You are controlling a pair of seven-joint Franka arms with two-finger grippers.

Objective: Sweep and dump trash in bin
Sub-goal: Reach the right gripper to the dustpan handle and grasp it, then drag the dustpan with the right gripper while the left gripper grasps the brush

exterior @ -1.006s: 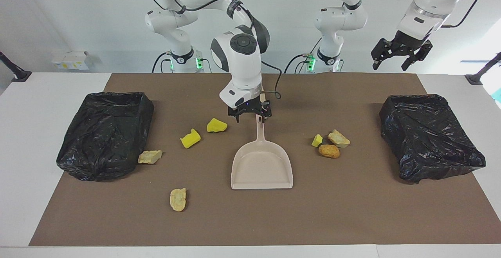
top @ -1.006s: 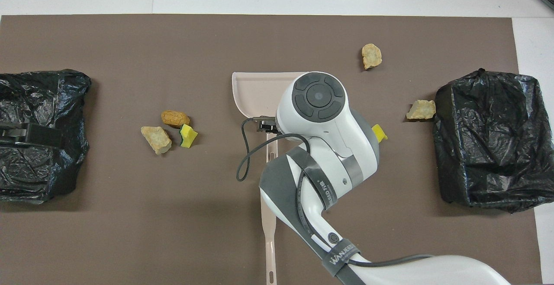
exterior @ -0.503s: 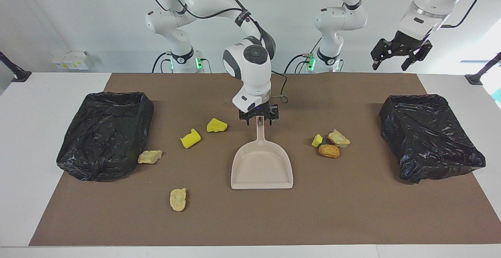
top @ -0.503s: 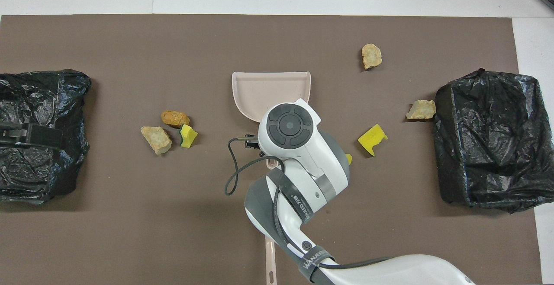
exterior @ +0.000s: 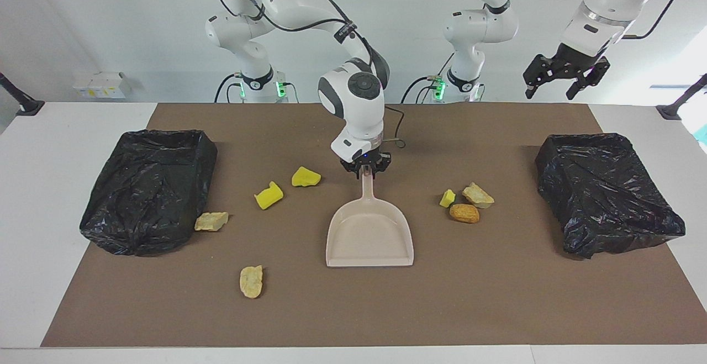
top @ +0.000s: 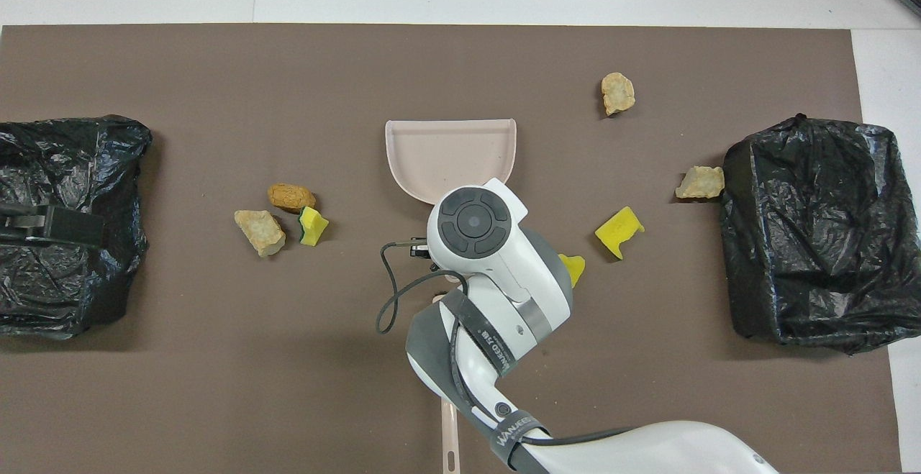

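Gripping dustpan handle (exterior: 367, 186): right gripper (exterior: 365, 171) fingers closing | left gripper (exterior: 558, 79) spread wide, aloft over table's edge | brown mat (exterior: 497, 297), white wall (exterior: 110, 21)

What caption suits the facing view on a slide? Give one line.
Right gripper closing on the dustpan handle amid scattered trash; left gripper waits open above.

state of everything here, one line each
dustpan: flat on the mat, pan empty, handle about to be gripped
right gripper: closing on dustpan handle
left gripper: open, raised, waiting
trash: seven lumps loose on the mat
bin at right arm's end: bag-lined, top open
bin at left arm's end: bag-lined, top open
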